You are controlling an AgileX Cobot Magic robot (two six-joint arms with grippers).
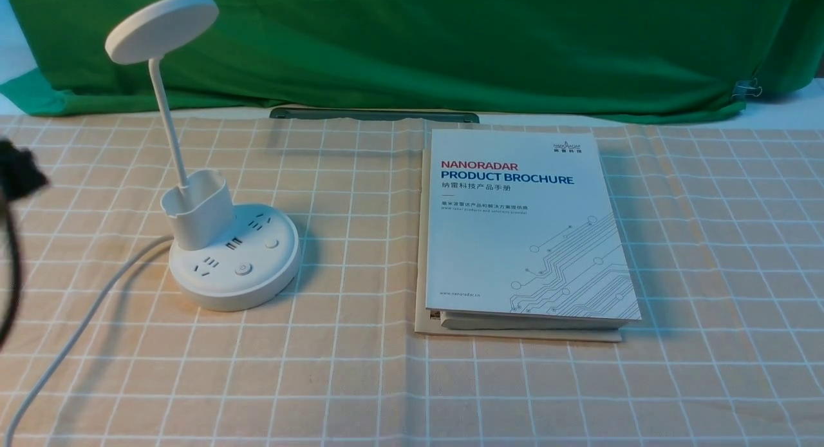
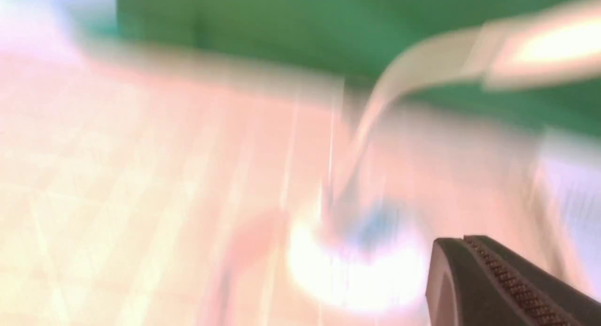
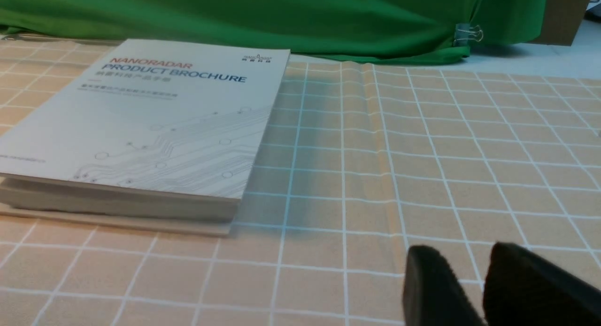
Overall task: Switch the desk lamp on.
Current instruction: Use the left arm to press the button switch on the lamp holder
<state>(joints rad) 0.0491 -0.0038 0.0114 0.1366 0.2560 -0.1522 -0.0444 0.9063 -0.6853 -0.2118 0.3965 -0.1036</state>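
The white desk lamp (image 1: 235, 260) stands at the table's left, with its disc head (image 1: 161, 27) up on a thin neck, a cup holder (image 1: 198, 209), and two round buttons (image 1: 243, 268) on the socketed base. Its cord (image 1: 77, 331) runs off to the front left. The lamp looks unlit. My left gripper (image 2: 462, 239) is shut and empty; its view is motion-blurred, with the lamp (image 2: 357, 269) ahead of it. In the front view only a black blur (image 1: 19, 167) of the left arm shows at the left edge. My right gripper (image 3: 469, 255) is narrowly open, low over the cloth, right of the brochure.
A white "Nanoradar Product Brochure" book (image 1: 524, 228) lies mid-table, also in the right wrist view (image 3: 145, 124). A checked tan tablecloth (image 1: 708, 273) covers the table. A green backdrop cloth (image 1: 450, 41) hangs behind, with a dark bar (image 1: 373, 114) at its foot.
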